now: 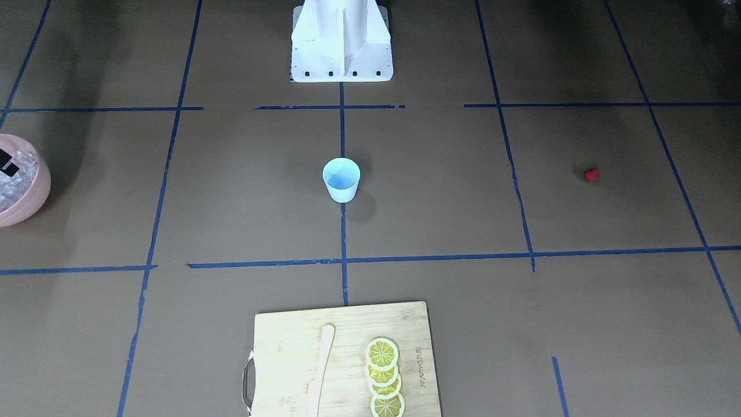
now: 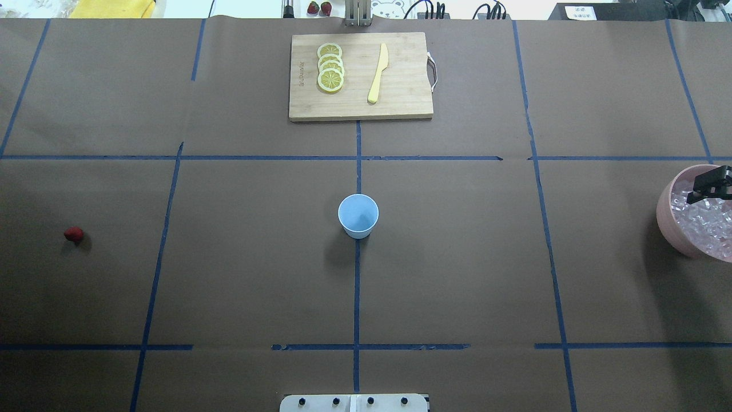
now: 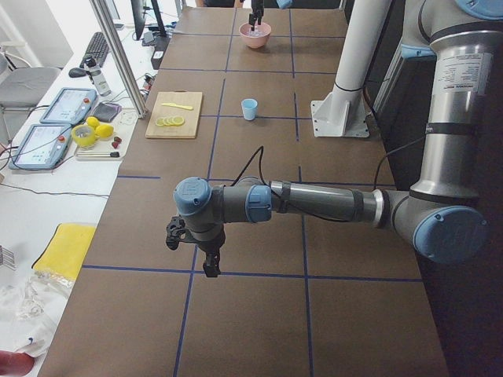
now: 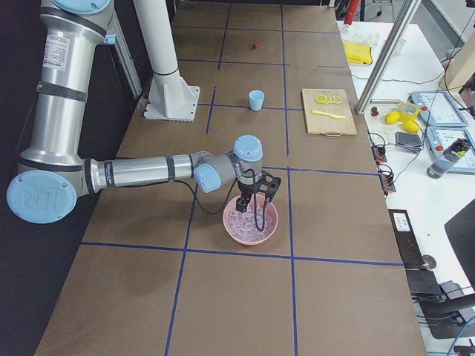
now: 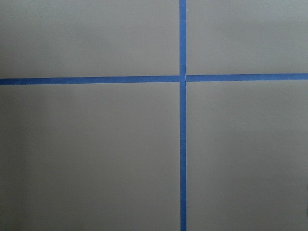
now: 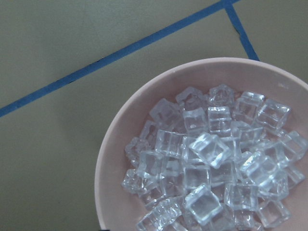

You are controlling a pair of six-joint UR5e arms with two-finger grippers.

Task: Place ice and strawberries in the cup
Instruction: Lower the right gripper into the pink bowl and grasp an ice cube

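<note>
The light-blue cup [image 2: 358, 216] stands upright and empty at the table's middle; it also shows in the front view [image 1: 341, 179]. One red strawberry [image 2: 73, 233] lies alone far out on my left side. Clear ice cubes [image 6: 211, 159] fill a pink bowl [image 2: 669, 223] at the right edge. My right gripper [image 2: 709, 186] hangs over the bowl just above the ice, and in the right side view [image 4: 256, 200] its fingers look spread and empty. My left gripper [image 3: 192, 251] hovers over bare table past the strawberry, near a tape cross; it is open.
A wooden cutting board [image 2: 400, 103] at the far middle carries several lemon slices [image 2: 330, 67] and a pale wooden knife [image 2: 378, 74]. The robot's white base [image 1: 341, 52] stands at the near middle. Blue tape lines grid the brown table.
</note>
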